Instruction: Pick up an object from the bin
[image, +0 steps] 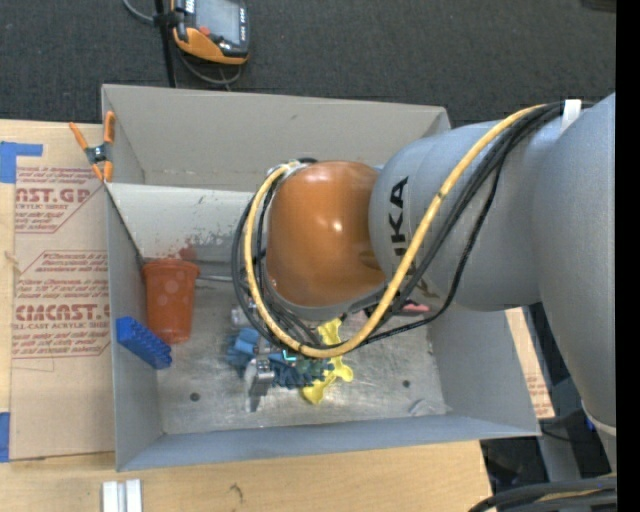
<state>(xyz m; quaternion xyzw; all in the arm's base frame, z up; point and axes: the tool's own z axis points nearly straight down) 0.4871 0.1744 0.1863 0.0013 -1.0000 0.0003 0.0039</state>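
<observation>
My gripper (260, 381) is down near the bin floor, front of centre, mostly hidden under the arm's orange cover. It stands in a small cluster of things. A blue plastic piece (240, 350) lies just to its left. A dark teal piece (297, 375) touches its right side. A yellow floppy thing (328, 384) lies a little farther right. I cannot see whether any of them is between the jaws.
An orange plastic cup (169, 297) lies against the bin's left wall, with a blue toy brick (142, 343) just in front of it. The arm and its cables cover the bin's middle and right. Bare floor shows along the front wall.
</observation>
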